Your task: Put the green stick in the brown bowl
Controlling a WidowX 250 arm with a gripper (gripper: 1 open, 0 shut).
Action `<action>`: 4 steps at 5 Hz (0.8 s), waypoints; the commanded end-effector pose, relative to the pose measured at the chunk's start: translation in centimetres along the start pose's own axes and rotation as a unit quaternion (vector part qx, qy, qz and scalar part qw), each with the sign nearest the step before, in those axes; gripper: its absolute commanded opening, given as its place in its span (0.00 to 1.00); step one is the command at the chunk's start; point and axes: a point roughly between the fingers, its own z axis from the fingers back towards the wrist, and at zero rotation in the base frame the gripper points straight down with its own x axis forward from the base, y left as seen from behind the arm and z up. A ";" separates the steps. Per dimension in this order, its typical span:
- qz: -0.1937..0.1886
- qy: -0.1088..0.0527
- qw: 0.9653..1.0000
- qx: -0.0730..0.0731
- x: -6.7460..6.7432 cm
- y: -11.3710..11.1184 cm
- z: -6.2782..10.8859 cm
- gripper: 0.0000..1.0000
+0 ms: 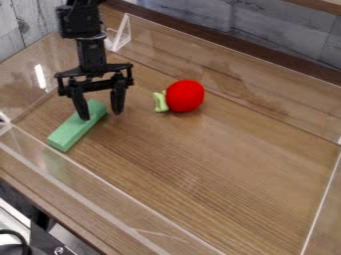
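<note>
The green stick point(75, 128) lies flat on the wooden table at the left, pointing diagonally. My gripper point(99, 110) hangs right over its upper end, open, with one black finger on each side of the stick's top. Whether the fingertips touch the stick I cannot tell. The brown bowl is out of view.
A red ball point(184, 96) with a small light-green stub point(160, 102) sits to the right of the gripper. Clear plastic walls point(80, 184) fence the wooden table point(226, 169) on all sides.
</note>
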 end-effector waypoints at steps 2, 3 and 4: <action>0.031 -0.005 0.999 -0.018 -0.2 -0.5 0.0 0.00; 0.043 -0.009 0.999 -0.028 -0.2 -0.9 -0.1 0.00; 0.027 -0.008 0.999 -0.018 -0.5 -0.3 0.2 0.00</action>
